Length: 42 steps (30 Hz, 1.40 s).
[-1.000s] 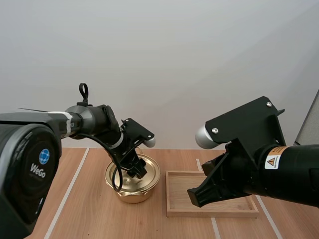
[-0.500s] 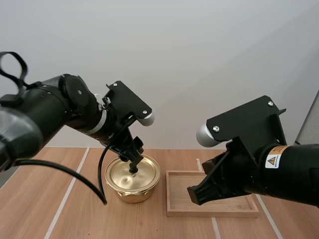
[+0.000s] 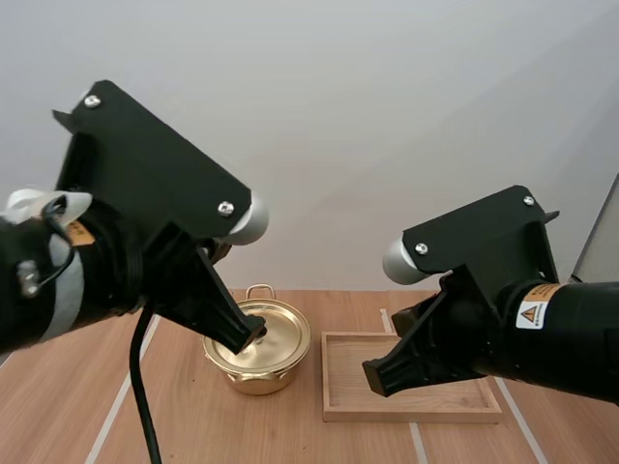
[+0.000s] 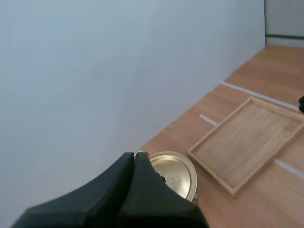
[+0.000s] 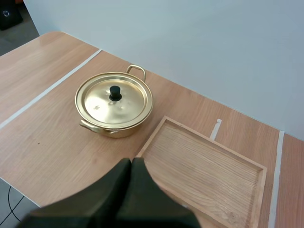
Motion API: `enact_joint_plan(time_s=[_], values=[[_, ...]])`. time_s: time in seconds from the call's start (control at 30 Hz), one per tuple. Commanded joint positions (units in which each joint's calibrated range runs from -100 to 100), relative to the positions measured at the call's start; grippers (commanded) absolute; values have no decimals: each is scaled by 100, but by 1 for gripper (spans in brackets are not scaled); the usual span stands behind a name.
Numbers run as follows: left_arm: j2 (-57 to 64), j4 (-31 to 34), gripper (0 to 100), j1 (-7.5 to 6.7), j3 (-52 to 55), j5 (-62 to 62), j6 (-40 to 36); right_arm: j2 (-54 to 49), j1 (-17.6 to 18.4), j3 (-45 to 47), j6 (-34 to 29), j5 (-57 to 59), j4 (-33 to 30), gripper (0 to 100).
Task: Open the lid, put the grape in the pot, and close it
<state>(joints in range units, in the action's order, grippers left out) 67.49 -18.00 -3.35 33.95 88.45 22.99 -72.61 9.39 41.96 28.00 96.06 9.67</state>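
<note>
The gold pot (image 3: 268, 372) stands on the wooden table with its lid (image 3: 285, 329) on it; the lid's black knob (image 5: 115, 92) points up. My left gripper (image 3: 244, 334) hangs high above the table, close to the high camera, and its fingers lie together as one dark wedge (image 4: 134, 159), shut on nothing. In the left wrist view the pot (image 4: 175, 175) sits far below those tips. My right gripper (image 3: 373, 377) is also raised, over the near edge of the wooden tray (image 3: 416, 412), and is shut on nothing (image 5: 131, 164).
The wooden tray (image 5: 204, 161) lies flat just to the right of the pot (image 5: 114, 102), with nothing in it. White tape lines (image 5: 47, 90) run across the tabletop. A plain wall stands behind the table.
My left gripper has lifted off the lid's knob, drawn up and back toward the camera, and shut. The lid stays on the pot. The right arm has not moved.
</note>
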Motion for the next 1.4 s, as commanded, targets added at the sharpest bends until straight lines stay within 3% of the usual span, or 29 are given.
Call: enact_joint_plan(time_s=[0.0, 0.23, 0.4, 0.53, 0.7, 1.07, 1.2, 1.37], values=[[540, -33, 0, -23, 188, -458, -552, -453, -24, 127, -151, -683, -10, 0], [1577, 46, 0, -23, 1181, -1509, -1272, -1802, -24, 1112, -199, -1876, -10, 0], [2227, 56, 0, -23, 2061, -2939, -1711, -2724, -24, 1782, -199, -3010, -10, 0], [2461, 188, 0, 26, 2590, -3698, -1976, -2739, -75, 1979, -199, -3085, -156, 0], [2542, 994, 0, 82, 3043, -3530, -2038, -2739, -296, 2272, -241, -3402, -301, 0], [2542, 1018, 0, 82, 4254, -4633, -2210, -2739, -359, 4085, -315, -6066, -274, 0], [2542, 1018, 0, 82, 4777, -5804, -2210, -2739, -359, 4561, -315, -6550, -274, 0], [2574, 1018, 0, 161, 5097, -5929, -2245, -2739, -411, 4954, -315, -6896, -261, 0]])
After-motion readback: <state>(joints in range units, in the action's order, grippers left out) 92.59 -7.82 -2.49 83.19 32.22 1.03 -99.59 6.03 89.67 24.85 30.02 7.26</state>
